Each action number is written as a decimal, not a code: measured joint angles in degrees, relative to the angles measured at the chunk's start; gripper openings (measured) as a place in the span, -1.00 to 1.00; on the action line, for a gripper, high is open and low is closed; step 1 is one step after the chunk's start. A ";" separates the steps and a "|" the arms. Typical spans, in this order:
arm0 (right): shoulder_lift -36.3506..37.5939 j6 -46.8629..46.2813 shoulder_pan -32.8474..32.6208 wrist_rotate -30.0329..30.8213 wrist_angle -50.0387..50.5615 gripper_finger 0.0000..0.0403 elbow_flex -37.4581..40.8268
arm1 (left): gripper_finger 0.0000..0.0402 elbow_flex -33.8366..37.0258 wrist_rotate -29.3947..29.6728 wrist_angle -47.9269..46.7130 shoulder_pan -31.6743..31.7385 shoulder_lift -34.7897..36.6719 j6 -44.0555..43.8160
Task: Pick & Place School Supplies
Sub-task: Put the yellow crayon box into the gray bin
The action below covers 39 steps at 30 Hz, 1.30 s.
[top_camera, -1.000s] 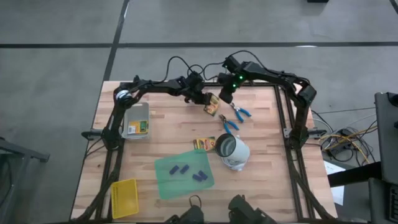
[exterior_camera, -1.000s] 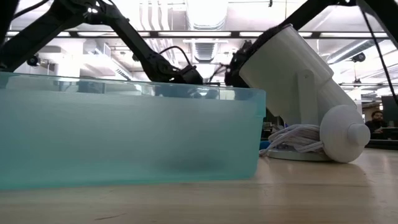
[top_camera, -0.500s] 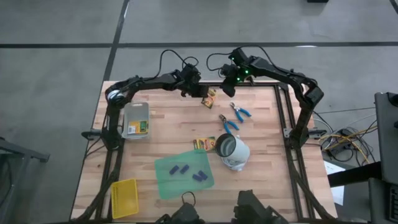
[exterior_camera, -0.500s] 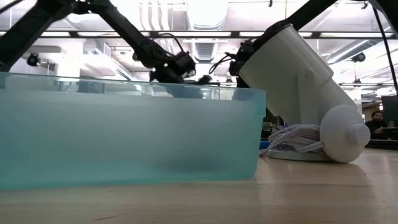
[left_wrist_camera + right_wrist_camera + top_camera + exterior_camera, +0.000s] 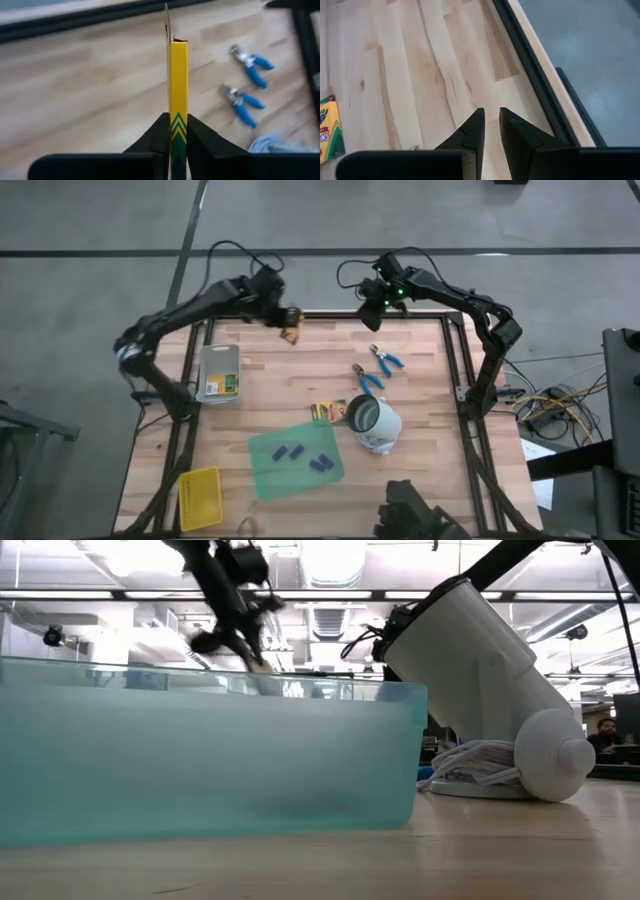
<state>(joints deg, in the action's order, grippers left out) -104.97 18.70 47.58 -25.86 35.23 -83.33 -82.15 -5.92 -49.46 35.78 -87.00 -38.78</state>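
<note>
Crayon box [image 5: 178,95] — in left fingers [image 5: 159,135]

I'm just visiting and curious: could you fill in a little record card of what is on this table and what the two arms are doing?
Left gripper: shut on a crayon box, held above the table's far edge
Right gripper: empty, fingers nearly together, over the far edge
Blue-handled tools: two, lying on the wood
Purple-blue pieces: in the green bin
Other crayon boxes: one in the clear tray, one beside the white appliance
Yellow basket: near left corner
</note>
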 joint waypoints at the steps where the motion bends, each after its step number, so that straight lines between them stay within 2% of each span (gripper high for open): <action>1: 0.00 0.00 -0.02 -0.08 -0.46 -0.72 0.00 | -0.80 0.00 1.52 -3.03 -0.53 1.86 -1.25; 10: -0.02 -0.02 -0.05 -0.29 -4.59 -0.72 0.00 | -0.80 0.00 13.35 -29.16 -6.08 14.70 -17.97; 16: -0.04 -0.02 -0.05 -0.28 -5.91 -0.72 0.00 | -0.80 1.83 17.81 -36.87 -8.30 18.83 -24.63; 21: -0.11 -0.24 -0.05 -0.27 -6.00 -0.72 0.00 | -0.80 8.64 18.15 -36.64 -8.28 21.14 -25.12; 28: -0.11 -0.20 -0.05 -2.10 -5.95 -0.72 0.00 | -0.80 24.21 14.77 -34.40 -8.28 24.03 -26.24; 33: -0.13 -0.04 -0.07 -2.98 -5.95 -0.72 0.00 | -0.79 33.03 13.34 -24.45 -8.30 25.78 -26.10; 39: -0.13 -0.04 -0.05 -3.13 -5.95 -0.72 0.00 | -0.78 38.12 13.12 -11.32 -8.15 26.81 -22.67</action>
<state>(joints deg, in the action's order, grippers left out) -105.10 18.65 47.53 -28.99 29.28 -83.33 -44.03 7.20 -60.78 27.64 -60.18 -61.45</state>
